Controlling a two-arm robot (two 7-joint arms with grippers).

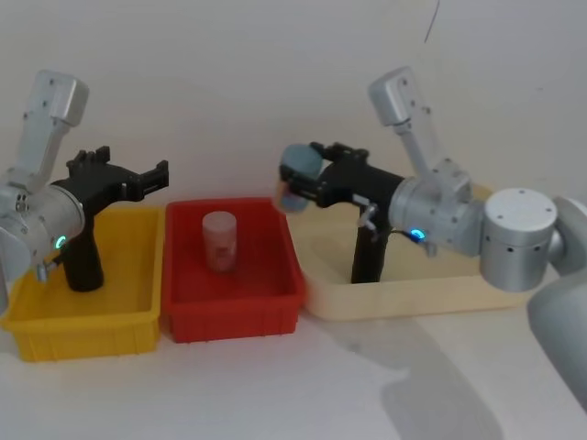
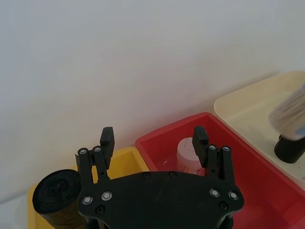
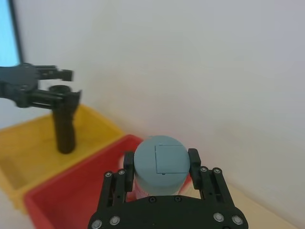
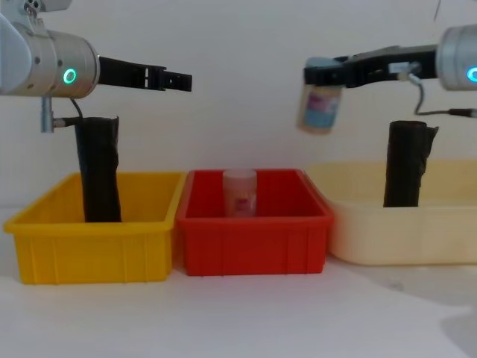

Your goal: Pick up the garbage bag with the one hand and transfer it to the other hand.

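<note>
Above the yellow bin, the left gripper is hanging with its fingers spread wide and nothing between them, well clear of the bin's rim. Beneath its wrist, the garbage bag is standing upright inside that bin, near the middle. Over the gap between the red bin and the cream tray, the right gripper is holding a grey-capped bottle high in open air. Another black roll is standing upright in the cream tray. A pale jar is sitting in the red bin.
</note>
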